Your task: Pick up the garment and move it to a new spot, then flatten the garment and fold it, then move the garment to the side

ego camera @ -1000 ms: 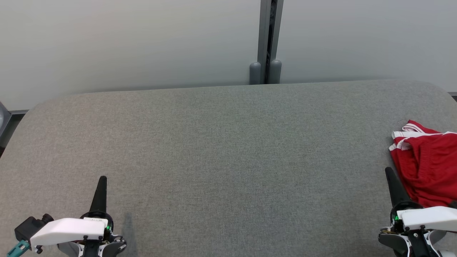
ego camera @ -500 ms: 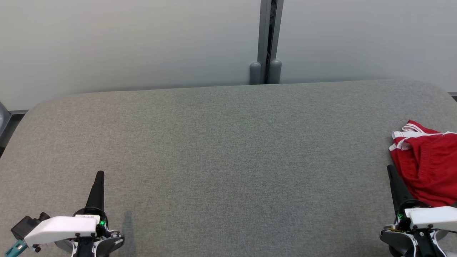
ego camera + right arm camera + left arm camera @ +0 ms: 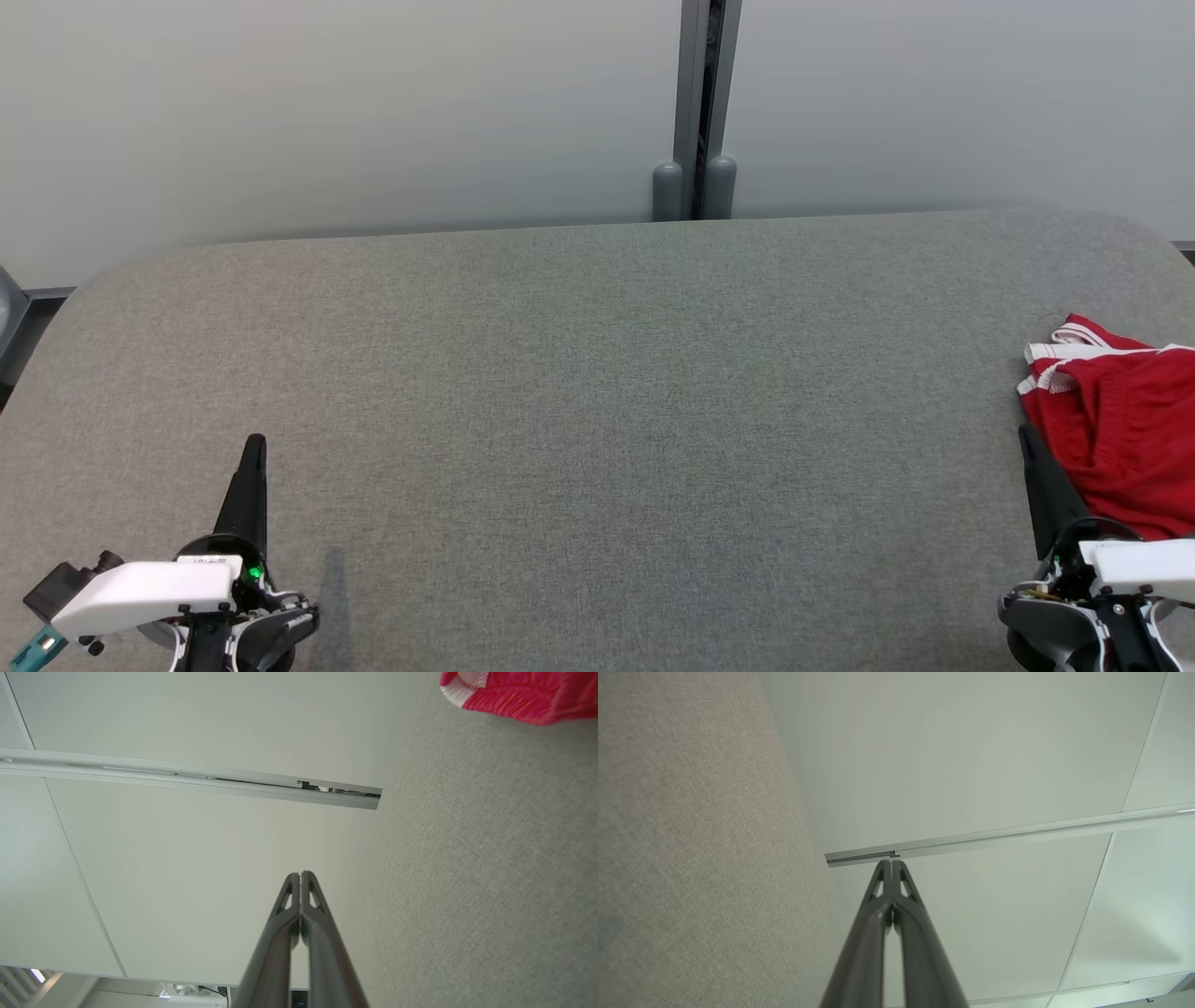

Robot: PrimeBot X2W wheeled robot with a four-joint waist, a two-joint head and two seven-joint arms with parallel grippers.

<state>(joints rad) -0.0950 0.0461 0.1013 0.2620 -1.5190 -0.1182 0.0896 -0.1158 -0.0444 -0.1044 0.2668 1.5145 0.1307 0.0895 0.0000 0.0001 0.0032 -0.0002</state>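
Across the lower view spreads a wide grey fabric table [image 3: 597, 373], backed by a pale wall [image 3: 327, 112]. At its right edge lies a folded red garment [image 3: 1120, 439] with white trim. Both the left gripper [image 3: 254, 444], lower left, and the right gripper [image 3: 1027, 432], just beside the garment, have fingers pressed together, holding nothing.

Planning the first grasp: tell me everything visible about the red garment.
The garment is red, thin-looking knit fabric with white striped trim at its far edge. It lies folded in layers on the grey table, at its right side, partly cut off by the head view. The shut right gripper sits beside its left edge, not holding it.
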